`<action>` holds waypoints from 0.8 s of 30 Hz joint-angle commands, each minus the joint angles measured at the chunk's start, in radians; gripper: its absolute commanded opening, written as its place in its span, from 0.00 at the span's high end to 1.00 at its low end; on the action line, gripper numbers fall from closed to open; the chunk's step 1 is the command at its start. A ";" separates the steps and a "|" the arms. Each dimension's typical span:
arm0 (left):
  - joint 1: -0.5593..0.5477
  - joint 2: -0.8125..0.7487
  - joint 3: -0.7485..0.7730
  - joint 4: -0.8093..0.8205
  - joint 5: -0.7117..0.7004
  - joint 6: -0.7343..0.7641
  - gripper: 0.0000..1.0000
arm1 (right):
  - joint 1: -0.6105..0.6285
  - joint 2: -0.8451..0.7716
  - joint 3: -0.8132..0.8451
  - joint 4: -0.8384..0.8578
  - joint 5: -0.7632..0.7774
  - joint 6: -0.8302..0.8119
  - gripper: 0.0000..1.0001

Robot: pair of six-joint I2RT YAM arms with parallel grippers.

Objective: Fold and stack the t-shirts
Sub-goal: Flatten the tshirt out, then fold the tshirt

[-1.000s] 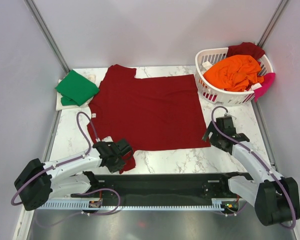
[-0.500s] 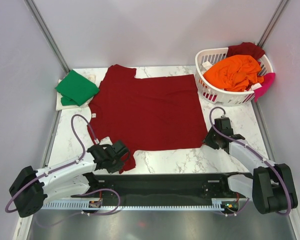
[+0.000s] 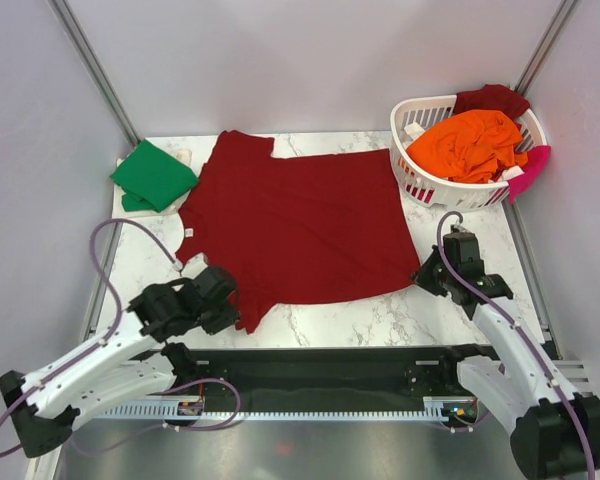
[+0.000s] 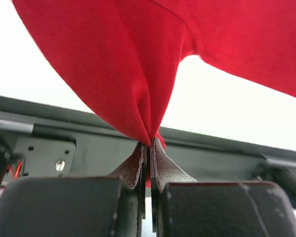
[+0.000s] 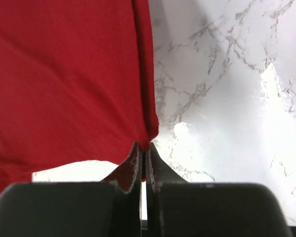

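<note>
A large dark red t-shirt [image 3: 295, 225] lies spread over the middle of the marble table. My left gripper [image 3: 230, 300] is shut on its near left corner, and the cloth [image 4: 133, 84] hangs up from the jaws, lifted off the table. My right gripper [image 3: 427, 275] is shut on the near right corner of the shirt [image 5: 64, 84], pinched just at the hem. A folded green t-shirt [image 3: 153, 175] rests at the far left. Orange [image 3: 470, 143], pink [image 3: 533, 165] and another dark red t-shirt [image 3: 492, 98] are heaped in the basket.
The white slotted laundry basket [image 3: 420, 180] stands at the far right corner. A pale cloth [image 3: 122, 207] lies under the green shirt. The black base rail [image 3: 320, 375] runs along the near edge. Grey walls close in on both sides.
The right gripper has shut on the shirt's near right corner. The left arm has risen almost straight up, lifting the near left corner with it.
</note>
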 commanded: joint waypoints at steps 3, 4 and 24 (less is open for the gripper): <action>0.000 -0.069 0.101 -0.248 -0.010 0.023 0.98 | -0.002 -0.121 0.053 -0.182 -0.047 0.021 1.00; 0.000 -0.078 0.110 -0.287 -0.006 0.022 0.98 | -0.001 -0.138 0.055 -0.191 -0.052 0.029 1.00; 0.052 0.220 0.540 -0.282 -0.279 0.259 0.90 | -0.002 0.152 0.308 -0.068 -0.014 -0.023 1.00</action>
